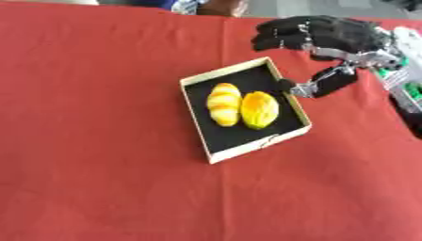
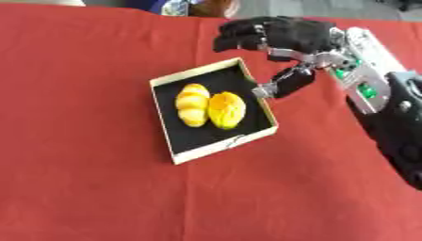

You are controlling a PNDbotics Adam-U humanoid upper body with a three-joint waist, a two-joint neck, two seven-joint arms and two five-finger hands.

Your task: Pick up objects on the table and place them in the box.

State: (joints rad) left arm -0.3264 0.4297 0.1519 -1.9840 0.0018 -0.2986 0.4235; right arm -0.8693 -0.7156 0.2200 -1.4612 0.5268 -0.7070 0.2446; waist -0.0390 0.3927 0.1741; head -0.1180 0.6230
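A shallow box (image 1: 216,156) with pale walls and a black floor sits askew on the red table. Inside it lie two yellow pieces side by side: a striped yellow bread-like piece (image 1: 223,103) on the left and a rounder yellow-orange piece (image 1: 260,109) on the right. My right hand (image 2: 284,35) hovers above the box's far right corner, fingers relaxed and pointing left, thumb hanging down beside the right wall. It holds nothing. My left hand shows in neither view.
The red cloth (image 1: 99,141) covers the whole table around the box. My right forearm (image 2: 387,108) comes in along the right edge. Blurred things stand past the table's far edge at the top.
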